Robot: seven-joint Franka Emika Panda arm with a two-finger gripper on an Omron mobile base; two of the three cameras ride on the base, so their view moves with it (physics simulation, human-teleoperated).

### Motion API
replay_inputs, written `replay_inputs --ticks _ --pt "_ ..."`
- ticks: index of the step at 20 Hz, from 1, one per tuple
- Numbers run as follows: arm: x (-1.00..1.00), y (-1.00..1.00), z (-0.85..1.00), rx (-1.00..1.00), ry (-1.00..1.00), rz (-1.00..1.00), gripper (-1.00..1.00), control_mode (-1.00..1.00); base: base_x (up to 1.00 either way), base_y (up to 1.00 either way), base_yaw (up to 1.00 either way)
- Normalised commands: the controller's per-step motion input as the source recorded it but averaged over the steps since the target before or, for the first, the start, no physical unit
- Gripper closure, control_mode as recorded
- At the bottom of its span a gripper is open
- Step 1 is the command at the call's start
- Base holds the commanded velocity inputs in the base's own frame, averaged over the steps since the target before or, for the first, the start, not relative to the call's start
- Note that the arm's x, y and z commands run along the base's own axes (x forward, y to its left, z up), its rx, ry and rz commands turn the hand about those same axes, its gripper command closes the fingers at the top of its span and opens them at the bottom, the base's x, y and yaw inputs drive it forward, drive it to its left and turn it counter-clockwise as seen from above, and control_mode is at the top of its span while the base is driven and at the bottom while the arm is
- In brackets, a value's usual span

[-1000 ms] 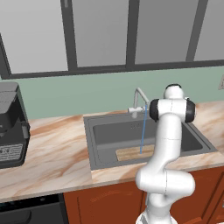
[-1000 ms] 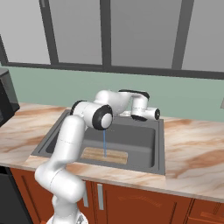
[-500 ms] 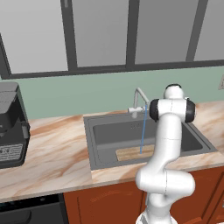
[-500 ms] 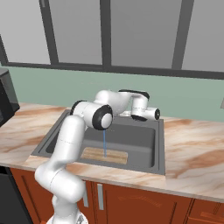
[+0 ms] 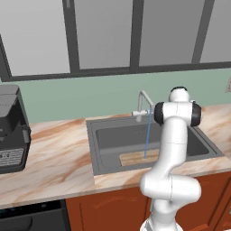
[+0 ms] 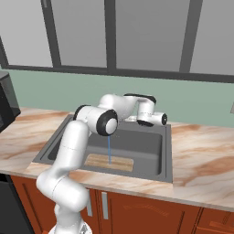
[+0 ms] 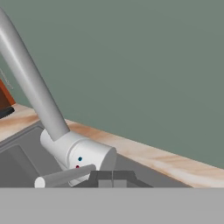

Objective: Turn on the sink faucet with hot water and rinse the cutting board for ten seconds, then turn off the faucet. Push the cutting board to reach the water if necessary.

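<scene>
The sink faucet (image 5: 143, 100) stands at the back rim of the sink (image 5: 92, 144), and its water (image 5: 147, 135) runs as a thin blue stream straight down onto the cutting board (image 5: 134, 158). The board lies flat on the basin floor near the front wall. From the right base view, the water (image 6: 109, 148) lands mid-board on the cutting board (image 6: 119, 163), and my arm reaches over the sink (image 6: 167, 155) and hides the tap. In the hand view my gripper (image 7: 112, 176) is shut, empty, right beside the faucet's lever (image 7: 63, 176) and base (image 7: 85, 154); contact is unclear.
A black coffee machine (image 5: 11, 131) stands on the marbled counter (image 5: 49, 167) left of the sink. A green wall with windows above rises behind the tap. My own arm (image 5: 173, 149) blocks the basin's right half in the left base view.
</scene>
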Motion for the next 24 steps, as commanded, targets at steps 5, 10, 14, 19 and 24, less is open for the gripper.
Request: replay_inputs --ticks 5,10,14,19,24 --pt "0.00 0.00 0.00 0.00 0.00 0.00 1.00 -1.00 0.00 0.00 0.00" --pt "0.00 0.00 0.00 0.00 0.00 0.00 1.00 -1.00 0.00 0.00 0.00" --pt "0.00 0.00 0.00 0.00 0.00 0.00 1.00 -1.00 0.00 0.00 0.00" --pt "0.00 0.00 0.00 0.00 0.00 0.00 1.00 -1.00 0.00 0.00 0.00" --pt "0.00 0.00 0.00 0.00 0.00 0.00 1.00 -1.00 0.00 0.00 0.00"
